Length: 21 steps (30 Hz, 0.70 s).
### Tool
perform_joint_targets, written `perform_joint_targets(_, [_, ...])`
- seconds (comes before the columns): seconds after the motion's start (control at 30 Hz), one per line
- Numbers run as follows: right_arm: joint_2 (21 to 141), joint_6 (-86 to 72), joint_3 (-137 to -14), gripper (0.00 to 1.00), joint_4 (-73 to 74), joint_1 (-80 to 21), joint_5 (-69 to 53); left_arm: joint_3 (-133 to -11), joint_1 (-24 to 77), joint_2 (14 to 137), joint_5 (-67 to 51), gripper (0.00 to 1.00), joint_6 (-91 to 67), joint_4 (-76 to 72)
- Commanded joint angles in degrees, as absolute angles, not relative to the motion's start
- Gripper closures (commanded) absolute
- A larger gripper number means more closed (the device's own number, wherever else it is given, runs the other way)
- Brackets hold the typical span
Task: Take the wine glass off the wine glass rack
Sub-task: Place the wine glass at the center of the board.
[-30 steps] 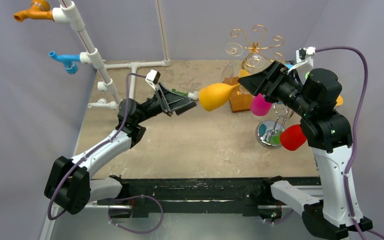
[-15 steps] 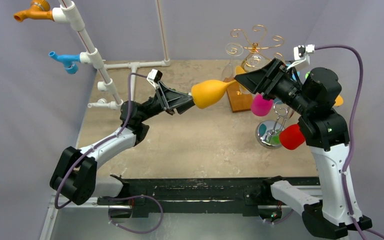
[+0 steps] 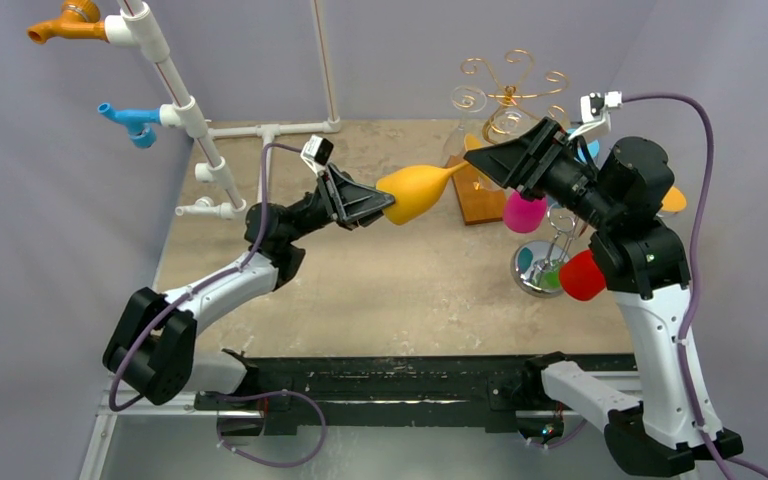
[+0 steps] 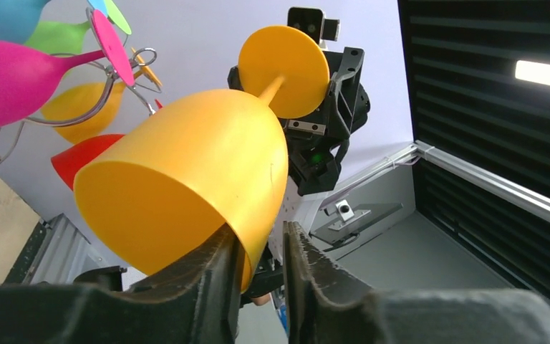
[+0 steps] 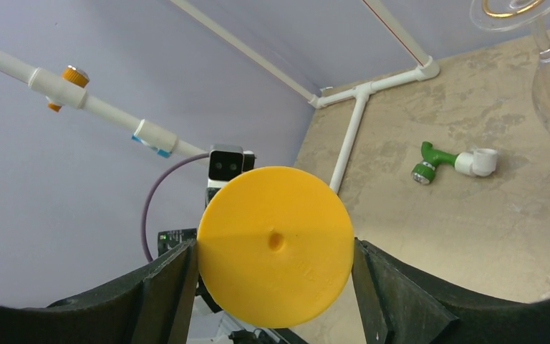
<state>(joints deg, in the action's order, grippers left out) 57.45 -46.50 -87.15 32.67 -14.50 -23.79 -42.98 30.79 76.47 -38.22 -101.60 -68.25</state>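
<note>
The orange wine glass (image 3: pixel 415 190) lies sideways in the air above the table, away from the wire wine glass rack (image 3: pixel 545 262). My right gripper (image 3: pixel 480 160) is shut on its round foot (image 5: pixel 276 244), whose edge touches both fingers. My left gripper (image 3: pixel 380 207) straddles the bowl's rim (image 4: pixel 247 247). One finger is inside the bowl against the wall. The other is outside with a thin gap, so the jaws stand narrowly open. The rack still carries a pink glass (image 3: pixel 522 212), a red glass (image 3: pixel 585 275) and a green one.
A gold spiral stand (image 3: pixel 508 85) with clear glasses sits on a wooden block (image 3: pixel 480 200) behind the rack. A white pipe frame (image 3: pixel 175 95) with orange and blue fittings rises at the back left. A green fitting (image 5: pixel 430 161) lies on the table.
My left gripper reached up to the bowl and its jaws narrowed around the rim. The right gripper carried the glass a little left, toward the left arm.
</note>
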Motion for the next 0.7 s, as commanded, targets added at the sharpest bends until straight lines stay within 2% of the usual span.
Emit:
perform_joint_targets(0.0, [56.2,-47.1,-86.4,0.43,29.3,-14.3,-25.1,-46.1,31.8,77.2,-37.0,0.77,-103.0,-77.7])
perform_joint_targets(0.07, [56.0,-46.8,-86.3,0.39,29.5,-14.4,-24.8,-46.4,31.8,77.2,-36.9,0.88,-102.9,-77.6])
perform_joint_targets(0.13, [55.8,-46.3,-85.9,0.24,29.7,-14.4,-24.5,-46.6,31.8,77.1,-36.9,1.00,-102.4,-77.4])
perform_joint_targets(0.2, [55.1,-45.6,-85.4,0.11,30.0,-14.4,-23.8,-47.0,31.9,76.5,-37.0,1.00,-100.5,-75.1])
perform_joint_targets(0.27, [54.5,-44.4,-85.5,0.04,30.9,-14.4,-22.7,-47.6,31.9,74.9,-37.3,1.00,-96.6,-69.5])
perform_joint_targets(0.37, [53.9,-41.8,-87.0,0.01,34.2,-14.4,-19.7,-49.5,31.9,70.9,-37.1,1.00,-87.7,-57.0])
perform_joint_targets(0.47, [53.3,-39.1,-88.8,0.01,38.0,-14.3,-16.3,-53.2,31.9,67.0,-35.5,1.00,-74.9,-37.3])
perform_joint_targets(0.67, [51.8,-34.0,-90.0,0.01,44.5,-14.4,-9.7,-64.2,32.2,63.8,-26.4,1.00,-52.6,-3.0])
